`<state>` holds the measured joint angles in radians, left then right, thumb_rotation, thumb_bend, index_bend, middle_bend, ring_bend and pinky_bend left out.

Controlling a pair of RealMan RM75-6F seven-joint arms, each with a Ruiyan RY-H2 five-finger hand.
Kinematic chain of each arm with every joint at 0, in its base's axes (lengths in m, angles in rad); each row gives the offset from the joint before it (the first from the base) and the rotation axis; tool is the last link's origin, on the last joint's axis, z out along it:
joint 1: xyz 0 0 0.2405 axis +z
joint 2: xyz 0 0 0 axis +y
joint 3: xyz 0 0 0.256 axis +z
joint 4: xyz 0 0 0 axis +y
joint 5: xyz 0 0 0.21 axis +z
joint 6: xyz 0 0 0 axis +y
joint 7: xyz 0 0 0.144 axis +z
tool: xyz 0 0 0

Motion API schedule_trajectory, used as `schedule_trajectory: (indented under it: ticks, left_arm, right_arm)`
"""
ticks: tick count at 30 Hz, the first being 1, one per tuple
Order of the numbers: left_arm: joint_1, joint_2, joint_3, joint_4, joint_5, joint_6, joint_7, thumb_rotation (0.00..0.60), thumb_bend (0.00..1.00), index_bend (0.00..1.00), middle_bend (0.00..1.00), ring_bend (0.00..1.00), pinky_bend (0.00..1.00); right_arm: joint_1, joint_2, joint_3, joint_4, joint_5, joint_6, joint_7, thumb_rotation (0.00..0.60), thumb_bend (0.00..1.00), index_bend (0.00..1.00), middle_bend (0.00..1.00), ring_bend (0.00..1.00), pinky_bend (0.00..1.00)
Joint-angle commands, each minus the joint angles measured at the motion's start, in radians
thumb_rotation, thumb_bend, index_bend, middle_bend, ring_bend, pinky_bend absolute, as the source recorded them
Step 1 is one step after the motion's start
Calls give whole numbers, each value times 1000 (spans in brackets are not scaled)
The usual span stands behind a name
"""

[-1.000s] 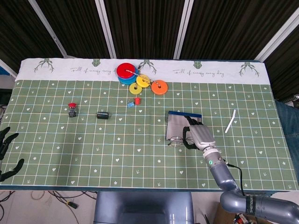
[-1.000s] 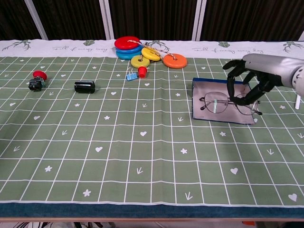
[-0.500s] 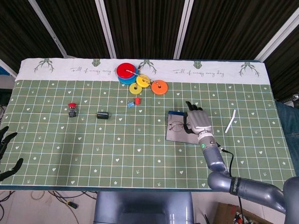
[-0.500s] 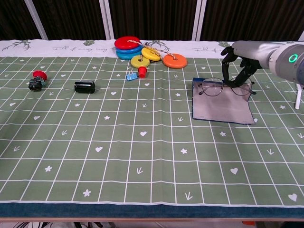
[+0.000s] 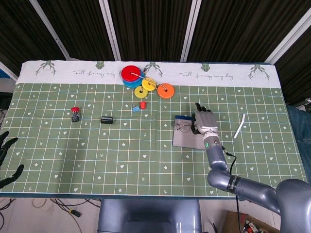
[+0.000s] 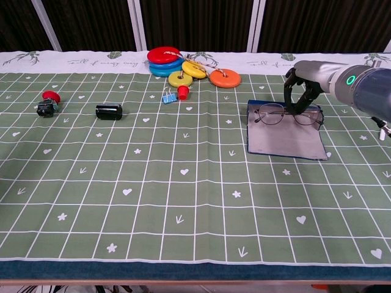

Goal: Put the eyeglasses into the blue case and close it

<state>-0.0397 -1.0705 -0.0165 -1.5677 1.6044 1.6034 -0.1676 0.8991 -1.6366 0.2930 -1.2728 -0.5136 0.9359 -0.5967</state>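
The blue case (image 6: pixel 286 141) (image 5: pixel 186 138) lies open on the green mat at the right, its grey inside facing up. The thin-framed eyeglasses (image 6: pixel 272 114) (image 5: pixel 183 128) sit over the far part of the case, near its blue back edge. My right hand (image 6: pixel 303 85) (image 5: pixel 204 122) reaches in from the right and pinches the glasses at their bridge. At the mat's near-left edge my left hand (image 5: pixel 7 158) hangs with fingers apart, holding nothing; the chest view does not show it.
Stacked coloured rings (image 6: pixel 183 66) lie at the back centre, with a blue clip and a red peg (image 6: pixel 177 93) in front of them. A black cylinder (image 6: pixel 109 111) and a red-topped button (image 6: pixel 47 103) sit at the left. A white stick (image 5: pixel 239 125) lies right of the case.
My right hand has carried the eyeglasses from the near edge of the open case to its far edge, and the arm has stretched farther out.
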Motion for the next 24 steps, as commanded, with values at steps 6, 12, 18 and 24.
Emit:
schedule_trajectory:
  ticks: [6,12,18,24]
  left_arm:
    - [1,-2,0,-2,-1,1,5,600,308,135,0,0,0]
    - [-1,-3,-1,-2,-5,-4,6,600,308,136,0,0,0]
    - [-1,-1,-2,-2,-5,-3,3,600,308,135,0,0,0]
    - [0,0,-1,-1,-3,-3,2,600,308,135,0,0,0]
  right_arm:
    - [6,-18,-6,41,0,-28,10,600,556,672,59,132,206]
    - [18,-40,2,82,-1,-43,20,600,556,673,59,132,206]
    - [32,-60,14,127,8,-56,24,600,556,672,59,132,206]
    - [37,-75,14,163,25,-79,24,600,556,672,59,132,206]
